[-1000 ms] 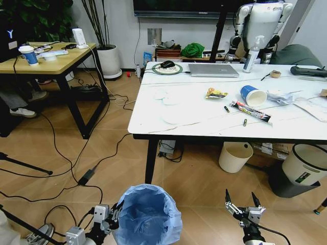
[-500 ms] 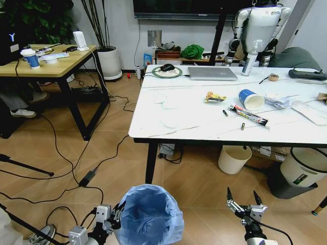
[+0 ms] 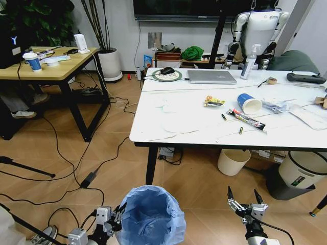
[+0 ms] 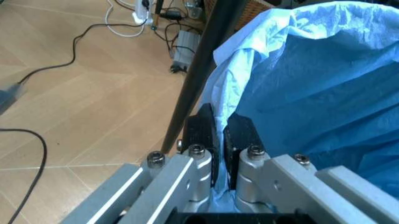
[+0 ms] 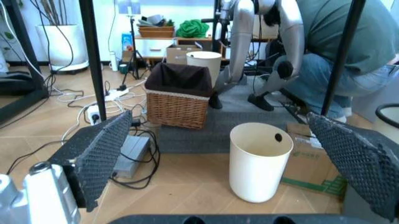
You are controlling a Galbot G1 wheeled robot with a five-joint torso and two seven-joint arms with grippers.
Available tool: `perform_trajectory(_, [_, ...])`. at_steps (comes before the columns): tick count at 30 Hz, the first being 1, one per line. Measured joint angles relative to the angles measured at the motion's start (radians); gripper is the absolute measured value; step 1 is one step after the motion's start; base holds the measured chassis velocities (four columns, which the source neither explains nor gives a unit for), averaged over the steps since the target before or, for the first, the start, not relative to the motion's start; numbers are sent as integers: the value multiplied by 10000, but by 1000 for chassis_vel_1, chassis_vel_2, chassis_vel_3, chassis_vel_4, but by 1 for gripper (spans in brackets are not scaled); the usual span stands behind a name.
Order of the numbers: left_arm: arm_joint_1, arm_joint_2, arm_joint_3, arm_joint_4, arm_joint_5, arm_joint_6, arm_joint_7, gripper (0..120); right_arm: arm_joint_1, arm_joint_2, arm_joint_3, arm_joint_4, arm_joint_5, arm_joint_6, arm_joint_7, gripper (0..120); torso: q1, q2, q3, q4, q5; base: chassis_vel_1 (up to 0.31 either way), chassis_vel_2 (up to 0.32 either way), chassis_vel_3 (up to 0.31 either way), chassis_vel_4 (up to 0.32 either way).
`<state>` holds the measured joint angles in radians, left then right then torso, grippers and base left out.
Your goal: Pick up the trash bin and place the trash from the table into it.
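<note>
Head view shows no writing clear enough to read; the print on the red-and-white tube point(image 3: 247, 119) and on the yellow snack wrapper point(image 3: 214, 101) is too small to make out. Against the picture 0.5 s ago, the whole scene has shifted slightly, so the camera moved; the litter lies as it did. The trash bin point(image 3: 149, 216), lined with a light blue bag, sits low and near at centre, its lower part cut off by the frame edge. The left hand point(image 3: 117, 216) is closed on the bag's ruffled rim at the bin's left side; the left wrist view has its 2 black fingers point(image 4: 201, 131) pinching the blue plastic between them. The right hand point(image 3: 247, 200) hangs near right, spread wide and empty, well apart from the bin. The white marble-look surface point(image 3: 173, 127) stands farther off, carrying a blue paper cup point(image 3: 250, 102) on its side, the tube, the wrapper and white wrappers point(image 3: 280, 105) partly cut off at right.
</note>
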<state>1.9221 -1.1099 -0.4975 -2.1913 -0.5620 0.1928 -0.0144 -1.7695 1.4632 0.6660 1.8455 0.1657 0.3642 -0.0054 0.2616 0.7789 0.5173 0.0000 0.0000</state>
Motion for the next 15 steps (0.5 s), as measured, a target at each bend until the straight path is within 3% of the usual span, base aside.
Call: perform_trajectory(15, [57, -137, 204, -120, 51, 50, -102, 0, -289, 7, 55, 209, -129, 164, -8, 100, 270, 652, 383, 0, 1, 0, 0, 0, 0])
